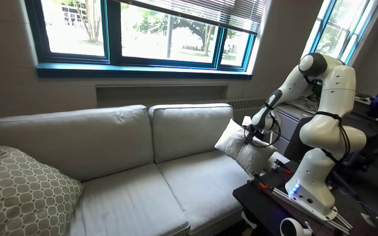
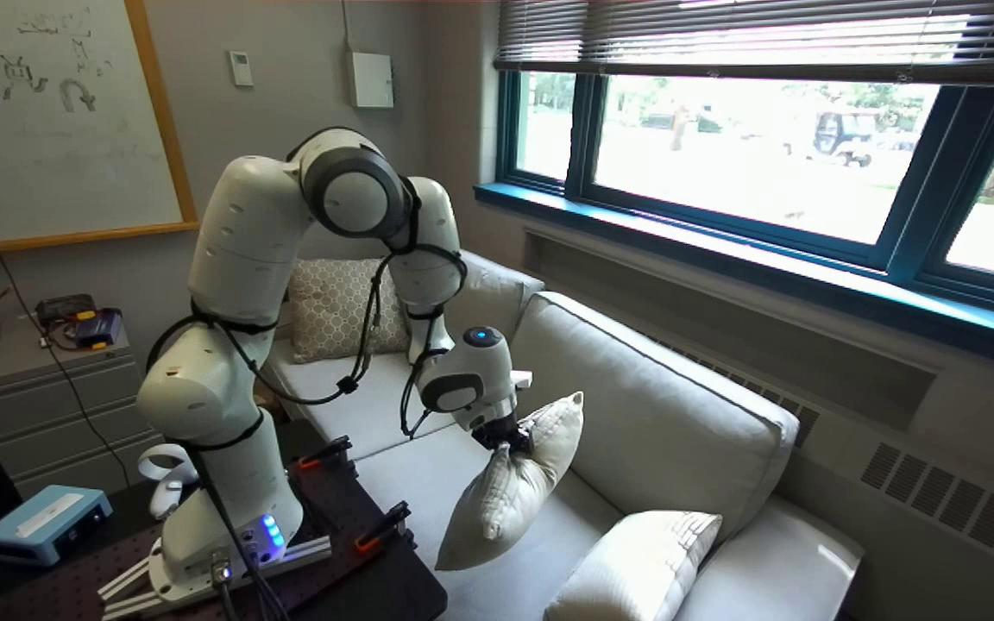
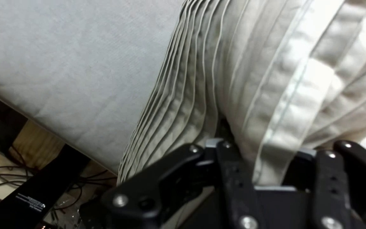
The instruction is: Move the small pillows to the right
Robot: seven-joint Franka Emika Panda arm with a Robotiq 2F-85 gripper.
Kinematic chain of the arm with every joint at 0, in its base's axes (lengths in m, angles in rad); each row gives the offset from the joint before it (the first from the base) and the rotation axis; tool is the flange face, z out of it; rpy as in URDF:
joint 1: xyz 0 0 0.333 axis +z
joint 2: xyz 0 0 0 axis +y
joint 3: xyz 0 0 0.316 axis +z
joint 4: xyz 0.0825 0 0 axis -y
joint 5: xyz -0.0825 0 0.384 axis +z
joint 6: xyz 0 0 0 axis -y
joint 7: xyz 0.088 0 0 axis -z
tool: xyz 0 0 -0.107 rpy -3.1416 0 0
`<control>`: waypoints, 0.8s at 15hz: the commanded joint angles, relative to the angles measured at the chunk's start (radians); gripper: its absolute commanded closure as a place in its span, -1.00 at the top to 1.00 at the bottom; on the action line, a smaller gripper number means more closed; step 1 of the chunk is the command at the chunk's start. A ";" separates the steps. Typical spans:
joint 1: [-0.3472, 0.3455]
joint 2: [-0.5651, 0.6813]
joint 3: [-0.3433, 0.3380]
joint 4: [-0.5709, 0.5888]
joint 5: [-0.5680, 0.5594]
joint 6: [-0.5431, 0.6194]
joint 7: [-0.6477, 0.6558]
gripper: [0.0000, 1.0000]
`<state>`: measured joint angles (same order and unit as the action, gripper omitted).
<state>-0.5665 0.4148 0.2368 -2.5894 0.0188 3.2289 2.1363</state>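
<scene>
— What's that on the left of the sofa (image 1: 120,203)?
— A grey pillow (image 1: 28,193) with a pale lattice pattern, tilted, at the near left in an exterior view.
— And beyond the sofa?
— A blue-framed window (image 1: 146,39) on the far side, its blinds (image 1: 215,13) partly lowered.
— Far left, in an exterior view?
— A whiteboard (image 2: 48,129) with dark drawings (image 2: 22,73), and a drawer cabinet (image 2: 40,414) below it.
— Near left?
— A blue box (image 2: 72,521), pale label (image 2: 48,515) on top.
</scene>
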 commanded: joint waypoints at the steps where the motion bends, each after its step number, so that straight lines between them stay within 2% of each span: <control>1: -0.079 0.138 0.075 0.173 0.128 -0.074 -0.126 -0.94; 5: -0.051 0.290 0.063 0.352 0.283 -0.184 -0.242 -0.93; 9: 0.053 0.408 -0.016 0.523 0.412 -0.319 -0.283 -0.94; 12: 0.144 0.454 -0.094 0.619 0.481 -0.401 -0.265 -0.93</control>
<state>-0.5015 0.8288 0.2098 -2.0795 0.4286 2.9073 1.8812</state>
